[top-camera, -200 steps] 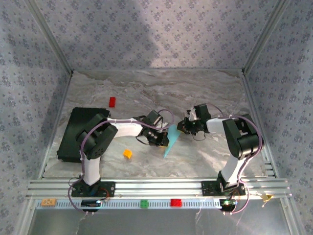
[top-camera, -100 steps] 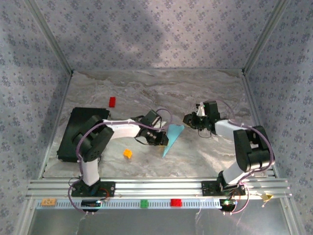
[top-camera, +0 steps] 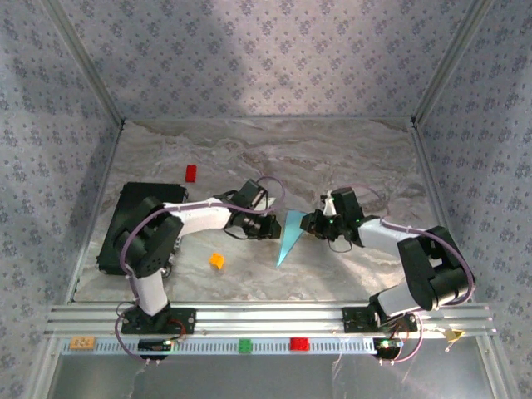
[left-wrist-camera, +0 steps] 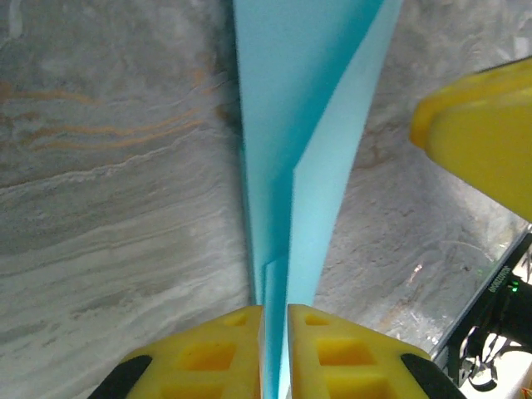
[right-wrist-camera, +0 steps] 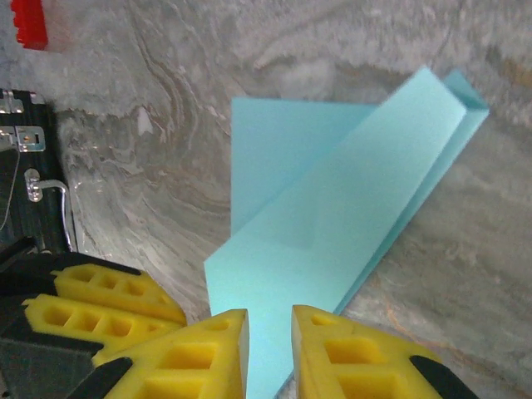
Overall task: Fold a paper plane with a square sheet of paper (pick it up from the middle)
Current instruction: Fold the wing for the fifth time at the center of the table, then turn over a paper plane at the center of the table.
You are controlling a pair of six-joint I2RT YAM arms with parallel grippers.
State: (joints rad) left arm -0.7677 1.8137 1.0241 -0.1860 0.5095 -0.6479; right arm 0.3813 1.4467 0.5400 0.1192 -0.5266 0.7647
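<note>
The folded light-blue paper plane [top-camera: 287, 243] is shown at centre frame, between the two arms, over the marbled worktop [top-camera: 349, 158]. It is pinched by neither the left pincer [top-camera: 273, 226] nor the right pincer [top-camera: 309, 223].

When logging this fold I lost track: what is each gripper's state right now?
Left gripper: slightly open, holding nothing.
Right gripper: slightly open, holding nothing.
</note>
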